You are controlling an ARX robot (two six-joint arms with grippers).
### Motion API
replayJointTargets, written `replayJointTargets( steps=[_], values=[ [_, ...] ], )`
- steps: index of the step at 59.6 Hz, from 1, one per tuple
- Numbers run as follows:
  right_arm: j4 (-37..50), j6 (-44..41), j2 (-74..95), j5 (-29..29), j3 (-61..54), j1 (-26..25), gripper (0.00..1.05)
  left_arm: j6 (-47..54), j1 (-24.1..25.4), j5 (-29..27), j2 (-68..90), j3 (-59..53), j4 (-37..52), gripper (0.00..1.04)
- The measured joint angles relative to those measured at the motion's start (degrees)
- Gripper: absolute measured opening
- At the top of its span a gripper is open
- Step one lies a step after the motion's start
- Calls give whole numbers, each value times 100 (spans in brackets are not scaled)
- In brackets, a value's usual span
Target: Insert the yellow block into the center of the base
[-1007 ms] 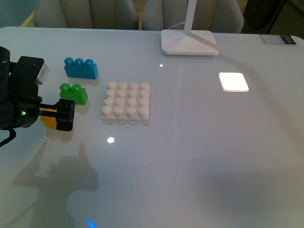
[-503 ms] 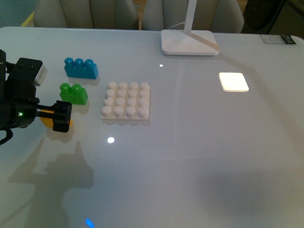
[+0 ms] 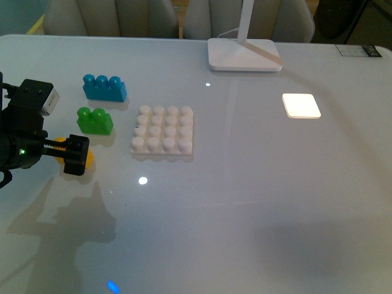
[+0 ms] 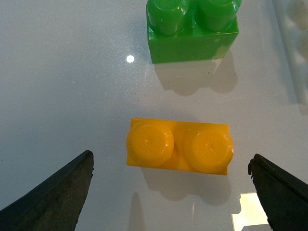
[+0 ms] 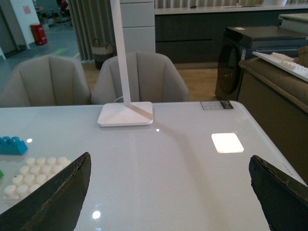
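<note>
The yellow block (image 4: 179, 151) lies studs-up on the white table, between the wide-apart fingers of my open left gripper (image 4: 169, 161) and touching neither. In the front view the left gripper (image 3: 72, 154) hangs over the block (image 3: 89, 159), hiding most of it. The white studded base (image 3: 162, 130) sits to the right of it with bare studs; its edge (image 4: 294, 43) shows in the left wrist view. My right gripper (image 5: 167, 163) is open over bare table with nothing between its fingers. It is out of the front view.
A green brick (image 3: 95, 120) lies just beyond the yellow block, and a blue brick (image 3: 104, 87) further back. A white lamp foot (image 3: 244, 55) stands at the back. A bright light patch (image 3: 301, 105) marks the table to the right.
The left gripper has drifted left and slightly nearer in the front view, uncovering the right end of the yellow block. The block and base have not moved.
</note>
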Motion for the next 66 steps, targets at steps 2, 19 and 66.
replayJointTargets(
  steps=[2, 19, 66],
  values=[
    [0, 0, 0, 0, 0, 0, 96, 0, 0, 2, 2, 0, 0, 97],
    [0, 0, 0, 0, 0, 0, 96, -2, -2, 13, 37, 39, 0, 97],
    [0, 0, 0, 2, 0, 0, 96, -7, -122, 52, 354, 450, -184, 97]
  ],
)
